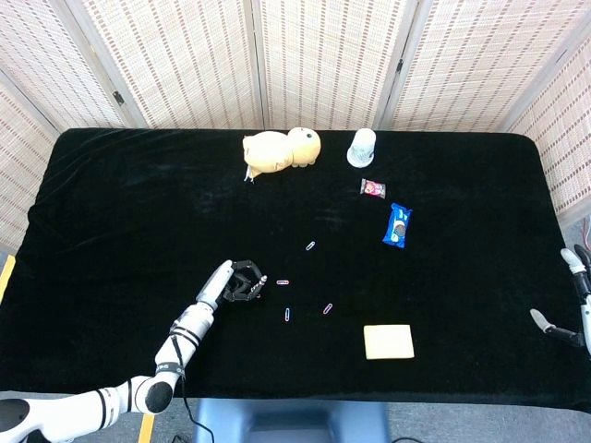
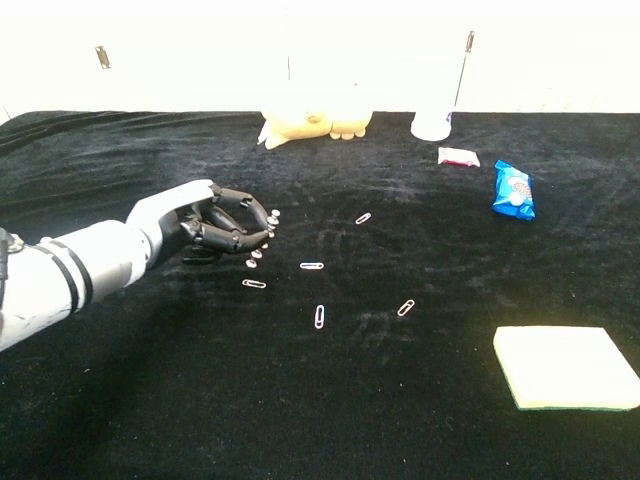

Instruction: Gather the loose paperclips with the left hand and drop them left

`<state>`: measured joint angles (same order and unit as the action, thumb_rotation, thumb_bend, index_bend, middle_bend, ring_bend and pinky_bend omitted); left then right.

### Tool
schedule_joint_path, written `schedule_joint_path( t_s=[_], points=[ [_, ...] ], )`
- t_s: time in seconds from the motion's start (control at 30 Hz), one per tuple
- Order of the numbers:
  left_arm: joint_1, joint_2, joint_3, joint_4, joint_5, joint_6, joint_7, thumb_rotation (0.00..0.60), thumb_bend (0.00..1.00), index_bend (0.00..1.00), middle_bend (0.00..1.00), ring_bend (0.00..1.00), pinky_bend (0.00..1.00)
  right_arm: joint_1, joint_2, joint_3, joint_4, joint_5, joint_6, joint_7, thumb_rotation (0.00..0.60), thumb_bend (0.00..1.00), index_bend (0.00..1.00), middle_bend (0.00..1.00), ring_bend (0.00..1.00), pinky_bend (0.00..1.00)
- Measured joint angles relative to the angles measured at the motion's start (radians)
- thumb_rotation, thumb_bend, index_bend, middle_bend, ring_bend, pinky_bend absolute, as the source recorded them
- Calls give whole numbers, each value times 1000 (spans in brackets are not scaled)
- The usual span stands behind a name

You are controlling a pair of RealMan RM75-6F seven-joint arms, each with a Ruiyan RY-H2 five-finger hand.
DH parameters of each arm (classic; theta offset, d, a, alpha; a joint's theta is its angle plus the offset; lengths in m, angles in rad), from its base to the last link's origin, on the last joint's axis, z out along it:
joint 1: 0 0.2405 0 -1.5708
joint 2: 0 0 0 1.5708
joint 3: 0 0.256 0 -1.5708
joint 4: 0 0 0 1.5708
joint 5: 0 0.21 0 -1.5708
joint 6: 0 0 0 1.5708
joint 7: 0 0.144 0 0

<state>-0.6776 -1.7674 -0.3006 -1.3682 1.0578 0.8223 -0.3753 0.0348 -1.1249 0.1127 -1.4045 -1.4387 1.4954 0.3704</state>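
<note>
Black velvet covers the bench (image 1: 111,203); 5 small, light, stiff wire paperclips (image 2: 254,284) lie flat, needing fingertip pinches. At 9 o'clock, left hand (image 2: 225,226) hovers, fingers (image 2: 252,212) curled, empty.

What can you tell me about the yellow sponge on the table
The sponge is a flat, pale yellow square pad with a thin green layer showing along its underside edge in the chest view. It lies flat on the black tablecloth near the front right, apart from the paperclips. Nothing touches it but the cloth.
</note>
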Motion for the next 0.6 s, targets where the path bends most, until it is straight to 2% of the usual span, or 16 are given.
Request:
schedule_joint_path(
  t_s=[0.6],
  points=[
    [-9,-19,2,63,38,-39,-50,600,464,785,1000,1000,1000,-18,-4,3,1,9,13,0,600,235,0,0,53,8]
  ],
)
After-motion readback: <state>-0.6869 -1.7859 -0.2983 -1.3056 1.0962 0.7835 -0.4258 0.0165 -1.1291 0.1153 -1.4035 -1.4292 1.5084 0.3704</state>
